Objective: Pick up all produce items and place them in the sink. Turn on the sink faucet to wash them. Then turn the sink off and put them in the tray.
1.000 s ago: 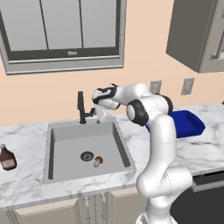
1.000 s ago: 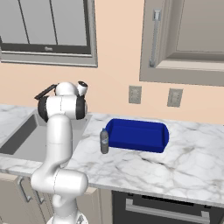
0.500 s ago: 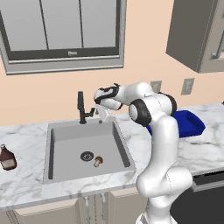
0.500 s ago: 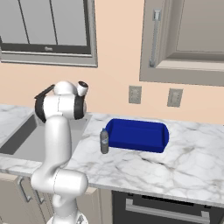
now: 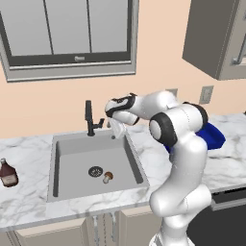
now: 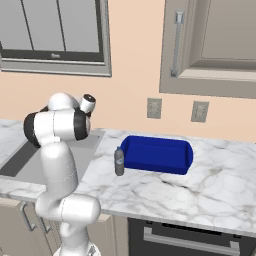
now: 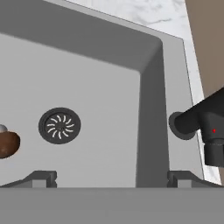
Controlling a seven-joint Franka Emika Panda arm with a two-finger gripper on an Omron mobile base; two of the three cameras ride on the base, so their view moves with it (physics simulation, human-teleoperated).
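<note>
Mushroom, brown-capped with a pale stem, lies on the grey floor of the sink, just right of the round dark drain and a little nearer the front wall. In the hand view the same mushroom sits at the left edge, beside the drain. The black faucet stands upright on the far rim of the basin. The gripper hangs over the far right corner of the sink, just right of the faucet and apart from it, its jaws spread wide and holding nothing; in the hand view the two finger tips stand far apart at the bottom, with the faucet's dark body at the right. A brown bottle stands on the counter well left of the sink. To the right of the sink, the blue tray rests on the marble, with a small grey shaker just beside its left end.
</note>
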